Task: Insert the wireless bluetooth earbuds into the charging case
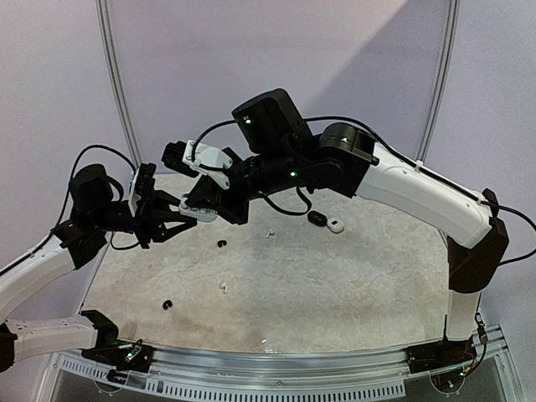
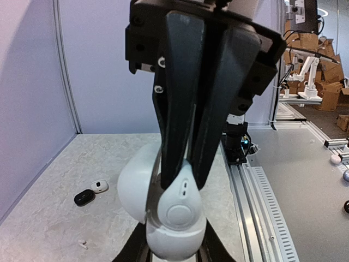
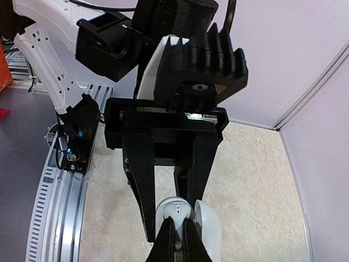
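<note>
left gripper [image 2: 184, 176] clenched on the opened white pebble-shaped plastic case [image 2: 174, 215], centre left of the top view. right gripper [image 3: 175, 226] pinched shut over it; anything between its tips is hidden. tiny white and black earbuds [image 1: 224, 287] lie scattered lower down on the beige table [image 1: 352, 293].

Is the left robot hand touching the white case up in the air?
Touching. The right wrist view shows the left gripper with its black jaws pressed against both sides of the white case.
</note>
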